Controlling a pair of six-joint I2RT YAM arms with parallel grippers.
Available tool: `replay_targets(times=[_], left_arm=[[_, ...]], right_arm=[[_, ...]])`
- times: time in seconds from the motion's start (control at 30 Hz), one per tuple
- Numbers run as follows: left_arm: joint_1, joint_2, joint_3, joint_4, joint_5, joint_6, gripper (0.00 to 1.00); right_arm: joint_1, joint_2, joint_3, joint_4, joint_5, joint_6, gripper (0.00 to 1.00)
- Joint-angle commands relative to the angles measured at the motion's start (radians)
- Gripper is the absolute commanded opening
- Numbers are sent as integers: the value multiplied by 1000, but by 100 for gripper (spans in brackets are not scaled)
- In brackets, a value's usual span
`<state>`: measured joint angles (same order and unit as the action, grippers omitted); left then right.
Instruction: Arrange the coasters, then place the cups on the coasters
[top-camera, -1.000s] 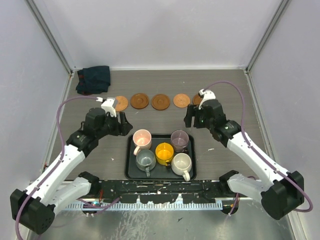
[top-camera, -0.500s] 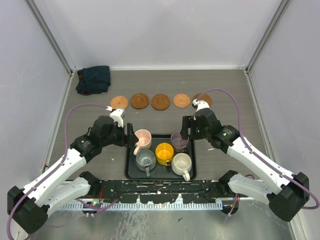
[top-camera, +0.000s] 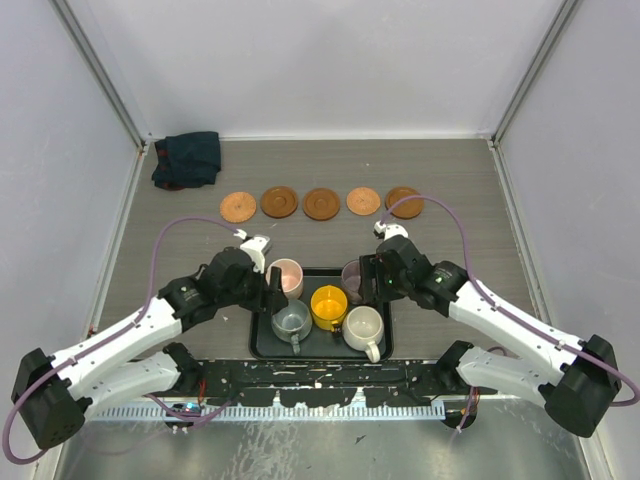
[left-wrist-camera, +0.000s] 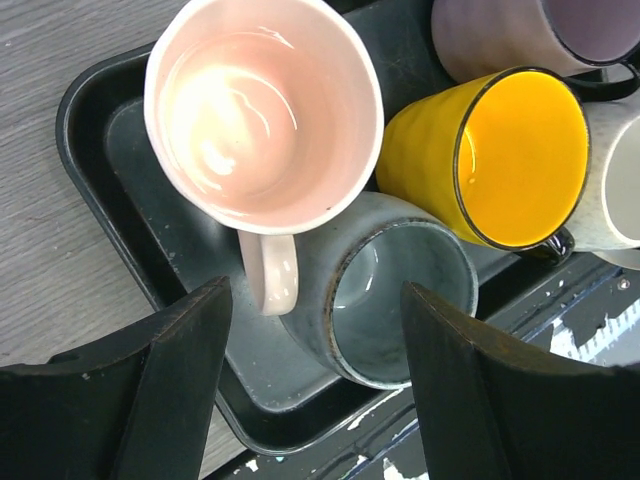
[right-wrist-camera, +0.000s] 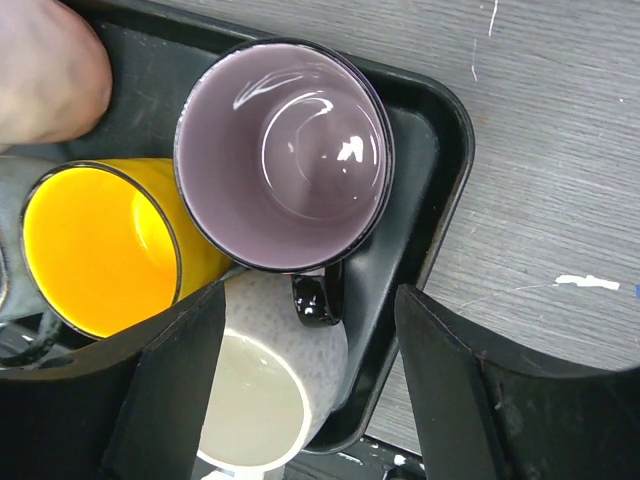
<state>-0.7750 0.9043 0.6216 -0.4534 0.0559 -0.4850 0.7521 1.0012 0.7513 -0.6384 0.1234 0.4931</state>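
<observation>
Several brown coasters (top-camera: 321, 203) lie in a row across the back of the table. The cups stand packed on a black tray (top-camera: 320, 271): pink (left-wrist-camera: 262, 110), grey (left-wrist-camera: 400, 290), yellow (left-wrist-camera: 520, 150), mauve (right-wrist-camera: 285, 150) and cream (right-wrist-camera: 255, 400). My left gripper (left-wrist-camera: 315, 292) hangs open over the tray's left side. The pink cup's handle and the grey cup's rim lie between its fingers. My right gripper (right-wrist-camera: 310, 295) is open above the mauve cup's black handle and the cream cup. From above, the left gripper (top-camera: 277, 290) and right gripper (top-camera: 367, 280) partly cover the pink and mauve cups.
A dark folded cloth (top-camera: 187, 158) lies in the back left corner. Enclosure walls stand on the left, right and back. A black, paint-flecked rail (top-camera: 320, 398) runs along the near edge just in front of the tray.
Both arms have drawn back from the coaster row toward the tray and come down over the cups, left over pink and grey, right over mauve. The cups and coasters have not moved.
</observation>
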Motion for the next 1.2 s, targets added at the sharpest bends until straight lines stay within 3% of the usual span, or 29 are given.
replay_targets(times=[0.0,1.17], left_arm=[[-7,8,1,13,-55,-14,69],[-9,-37,40,64,-98,-5,69]], right_arm=[[8,-4,-6,10,31,22,73],[38,133,-104,176,-1,35,58]])
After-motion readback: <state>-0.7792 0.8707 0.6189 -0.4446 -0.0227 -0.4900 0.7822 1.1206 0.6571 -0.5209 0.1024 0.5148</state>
